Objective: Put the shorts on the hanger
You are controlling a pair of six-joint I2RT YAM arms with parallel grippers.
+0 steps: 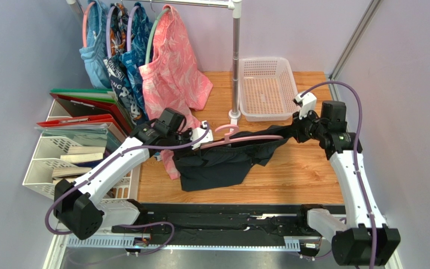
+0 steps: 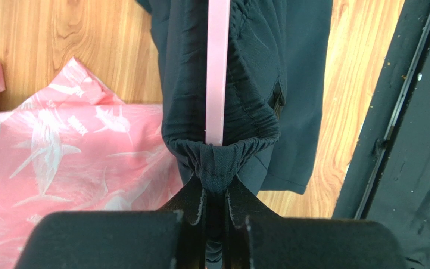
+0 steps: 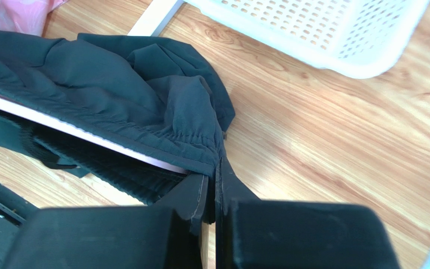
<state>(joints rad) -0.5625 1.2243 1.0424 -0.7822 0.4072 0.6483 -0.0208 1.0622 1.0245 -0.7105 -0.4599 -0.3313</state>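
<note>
- Black soft fabric shorts stretch left-right along the thin pink plastic hanger.
- Left gripper and right gripper each clamp a waistband end.

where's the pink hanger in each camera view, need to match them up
top external: hanger at picture centre, lying level, hook pointing up
left wrist: its pink bar runs vertically, top centre
right wrist: pale strip slanting in from the left edge under fabric
shared landmark: shorts, black, draped over it in all three views
</note>
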